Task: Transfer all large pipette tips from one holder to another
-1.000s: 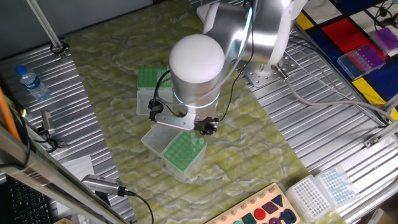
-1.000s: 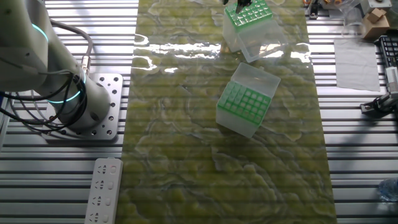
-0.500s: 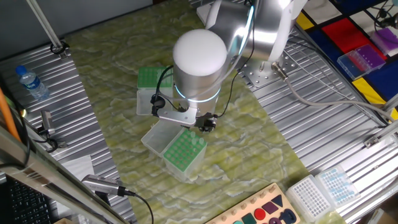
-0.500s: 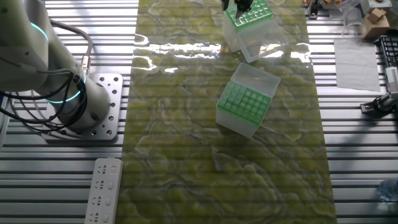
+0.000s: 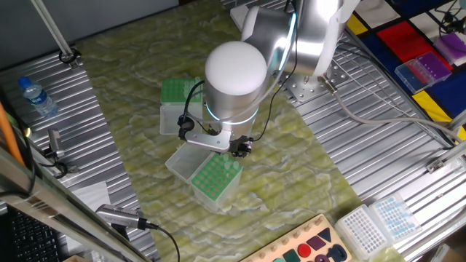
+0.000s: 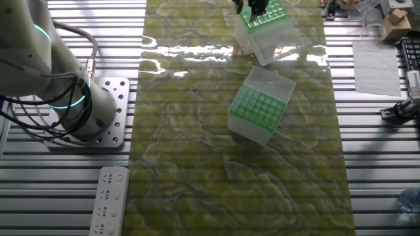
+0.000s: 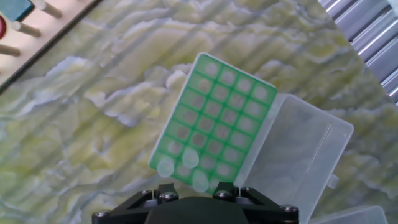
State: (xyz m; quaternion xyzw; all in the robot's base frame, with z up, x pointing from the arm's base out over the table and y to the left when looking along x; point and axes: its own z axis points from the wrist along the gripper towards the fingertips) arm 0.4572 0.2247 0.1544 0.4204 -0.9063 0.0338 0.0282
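Observation:
A green-topped holder (image 7: 214,124) with its clear lid (image 7: 298,155) swung open lies right under my hand. Three pale round tops of large pipette tips (image 7: 189,158) sit in its near corner cells; the other cells look empty. The dark gripper body (image 7: 193,208) shows in the hand view, and the fingers show at the bottom edge. In one fixed view the gripper (image 5: 240,148) hangs over this holder (image 5: 215,175). In the other fixed view the gripper (image 6: 254,5) is at the top edge, over the same holder (image 6: 262,18). A second green holder (image 6: 257,108) stands apart, lid open.
The second holder (image 5: 175,91) stands behind the arm. A water bottle (image 5: 36,98) is at the left. Clear racks (image 5: 378,222) and a shape board (image 5: 306,247) are at the front right. A power strip (image 6: 108,200) lies beside the mat, near the arm's base plate (image 6: 108,108).
The arm's wrist has barely moved above the near holder. The holders have not moved.

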